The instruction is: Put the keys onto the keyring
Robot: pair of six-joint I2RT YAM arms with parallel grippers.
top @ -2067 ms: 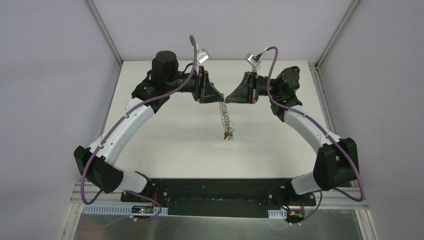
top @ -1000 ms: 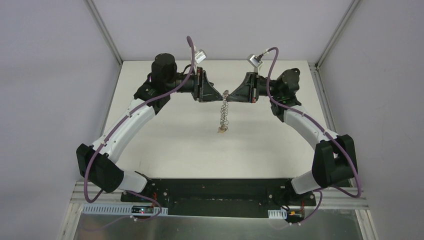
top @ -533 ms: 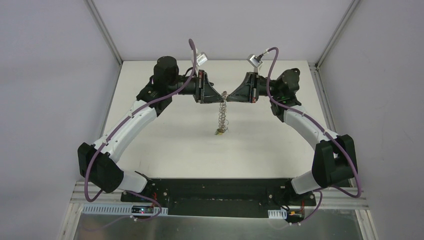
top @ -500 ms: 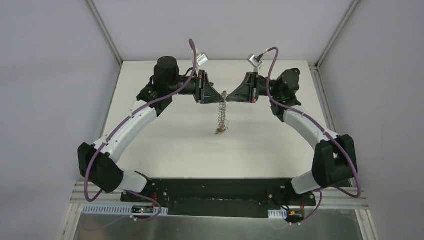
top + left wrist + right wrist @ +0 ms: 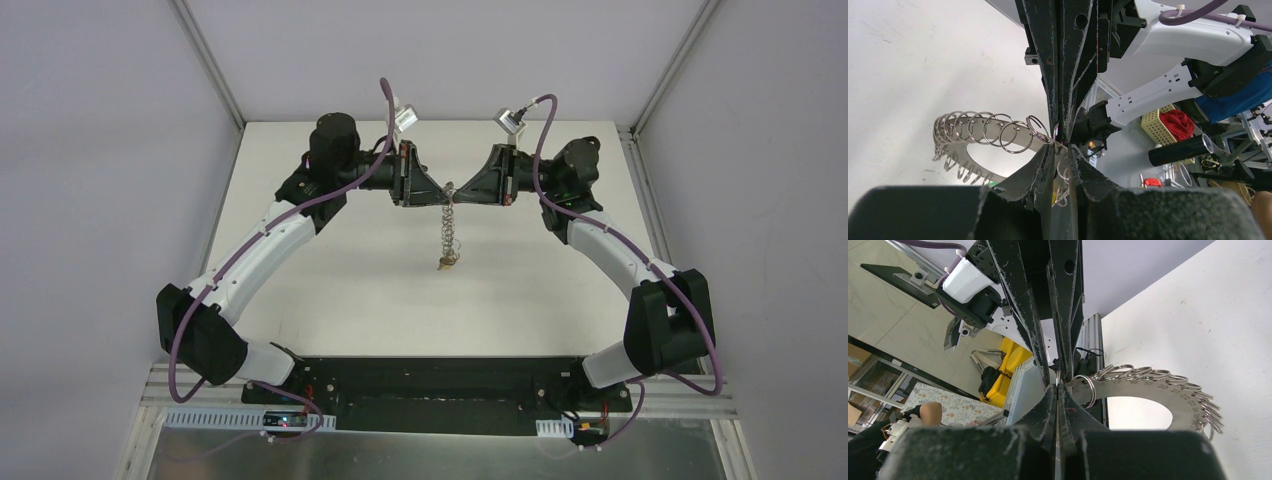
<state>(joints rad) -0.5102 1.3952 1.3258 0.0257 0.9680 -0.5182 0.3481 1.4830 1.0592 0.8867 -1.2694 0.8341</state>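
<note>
The keyring (image 5: 447,230) hangs as a grey band fringed with wire rings from where both grippers meet tip to tip above the far middle of the table. My right gripper (image 5: 456,190) is shut on its top end; in the right wrist view the band (image 5: 1148,387) starts at the shut jaws (image 5: 1058,387). My left gripper (image 5: 443,192) faces it, and its jaws (image 5: 1060,147) stand a narrow gap apart around small wire rings. The keys (image 5: 447,263) dangle in a small cluster at the keyring's low end; whether they touch the table I cannot tell.
The white table (image 5: 330,280) is bounded by metal frame posts at its far corners and a black base rail (image 5: 430,385) at the near edge. Grey walls close in the left and right sides.
My left gripper has come up against the right gripper's tips and its jaws have narrowed. The hanging keyring and its keys have swung slightly. The right arm has shifted slightly.
</note>
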